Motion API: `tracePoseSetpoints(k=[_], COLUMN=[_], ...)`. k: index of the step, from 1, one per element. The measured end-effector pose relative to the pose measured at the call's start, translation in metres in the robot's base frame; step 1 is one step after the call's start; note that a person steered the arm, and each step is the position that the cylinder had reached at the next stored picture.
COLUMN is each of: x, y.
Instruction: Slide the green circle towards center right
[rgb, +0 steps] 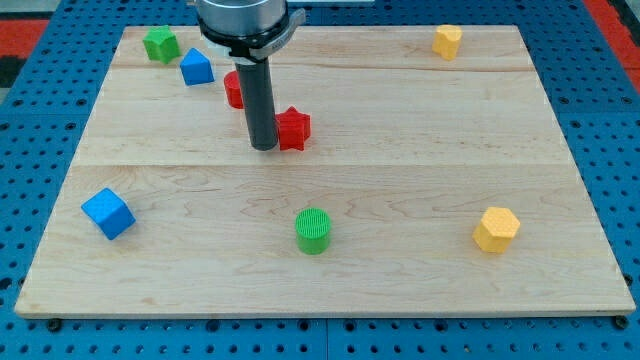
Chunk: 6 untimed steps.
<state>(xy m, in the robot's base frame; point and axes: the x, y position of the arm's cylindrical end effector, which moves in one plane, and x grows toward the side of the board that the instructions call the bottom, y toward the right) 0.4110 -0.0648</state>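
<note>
You see the pale wooden worktop (400, 120), planked with visible grain, resting on a blue pegboard. The dark cylindrical rod comes down from the view's top; my tip (263, 147) sits just beside the red star (293, 128), on its left, with another red block (234, 90) partly hidden behind the rod. There is no gripper, so nothing opens or closes. The green circle (313, 230), a short ribbed cylinder, stands low and near centre, well apart from my tip. Elsewhere lie the blue cube (108, 213), yellow hexagon (496, 229), smaller blue block (196, 67), green block (160, 44) and yellow block (447, 41).
</note>
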Motion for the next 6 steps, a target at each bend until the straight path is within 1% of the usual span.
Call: tracePoseSetpoints(k=[2,3,4,5,6], x=[-0.002,-0.011,0.026,0.073,0.095], y=[0.012,0.021,0.017,0.031,-0.003])
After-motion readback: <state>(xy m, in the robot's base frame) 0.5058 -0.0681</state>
